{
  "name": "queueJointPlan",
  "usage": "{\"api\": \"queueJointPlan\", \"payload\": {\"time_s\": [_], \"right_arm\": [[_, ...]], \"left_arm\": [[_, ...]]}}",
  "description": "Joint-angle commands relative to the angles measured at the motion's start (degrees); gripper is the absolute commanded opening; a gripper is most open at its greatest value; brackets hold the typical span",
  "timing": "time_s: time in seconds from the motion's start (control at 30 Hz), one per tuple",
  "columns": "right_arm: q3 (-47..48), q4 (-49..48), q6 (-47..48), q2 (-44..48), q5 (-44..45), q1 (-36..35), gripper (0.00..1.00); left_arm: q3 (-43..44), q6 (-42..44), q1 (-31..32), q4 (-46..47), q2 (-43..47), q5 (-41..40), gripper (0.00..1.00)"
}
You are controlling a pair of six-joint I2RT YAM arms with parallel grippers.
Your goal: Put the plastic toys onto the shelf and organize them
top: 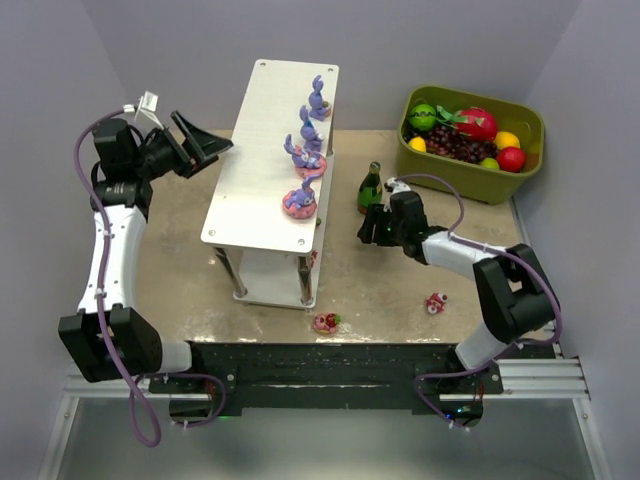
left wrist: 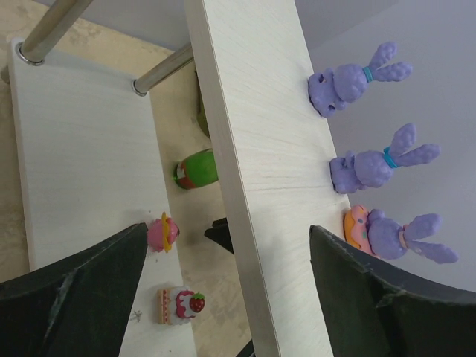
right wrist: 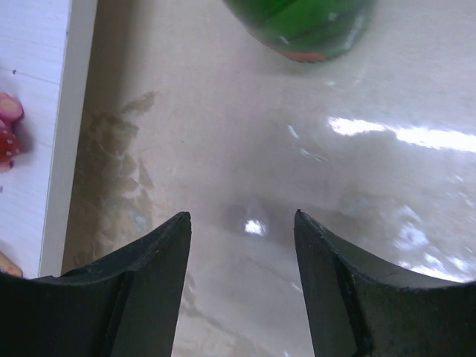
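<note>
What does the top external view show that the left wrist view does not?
Only top external: the olive-green bin of fruit, two loose toys on the table, and the right gripper. Only left wrist shows clearly: a pink piece and a strawberry cake piece on the shelf's lower tier. Both: the shelf's top board, purple bunnies along one edge, the green bottle.

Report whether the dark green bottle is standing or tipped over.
Standing. The dark green bottle rests on its base on the table, neck pointing up, just right of the shelf.
</note>
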State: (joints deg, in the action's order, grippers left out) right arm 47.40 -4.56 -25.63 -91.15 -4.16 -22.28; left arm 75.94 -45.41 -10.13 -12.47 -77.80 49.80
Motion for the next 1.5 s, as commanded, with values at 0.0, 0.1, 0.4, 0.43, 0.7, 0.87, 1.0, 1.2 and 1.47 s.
{"api": "queueJointPlan", "payload": {"time_s": [0.0,0.1,0.4,0.43,0.7,0.87,1.0,1.2,1.47], "right_arm": [[1.8,-11.1,-3.0,-5.4,3.9,-1.8,0.6],[4.5,-10.7,-3.4,-9.7,7.2,-2.3,0.6],[8.9,-13.6,-6.0,-16.7,13.8,-2.2,0.6],[9.6,-13.5,-6.3,-18.3,14.1,-2.2,0.6],[14.8,-10.5,-10.1,-23.2,19.8,-2.1,0.55],[16.7,-9.8,-10.2,-25.0,22.6,-1.0,0.55],[20.1,-9.4,-9.1,-27.6,21.1,0.6,0.55],[24.3,-5.3,-9.4,-30.2,19.7,1.3,0.53],[36.8,8.1,-11.3,-36.5,19.2,1.5,0.53]], "left_arm": [[-1.4,0.2,-0.9,3.4,4.2,-1.2,0.97],[-1.2,1.3,-1.7,2.5,5.6,-2.2,0.99],[0.5,6.6,-2.7,-6.1,9.9,-18.7,0.99],[1.1,6.9,-2.7,-6.8,10.0,-19.6,0.99],[1.8,8.1,-2.7,-9.5,10.1,-21.9,1.0],[1.8,8.5,-2.8,-10.0,10.2,-22.1,0.99],[1.9,8.7,-2.8,-10.2,9.9,-22.1,0.99],[1.9,9.0,-2.7,-10.4,9.9,-22.6,1.0],[1.3,8.5,-2.9,-9.6,9.8,-22.1,1.0]]}}
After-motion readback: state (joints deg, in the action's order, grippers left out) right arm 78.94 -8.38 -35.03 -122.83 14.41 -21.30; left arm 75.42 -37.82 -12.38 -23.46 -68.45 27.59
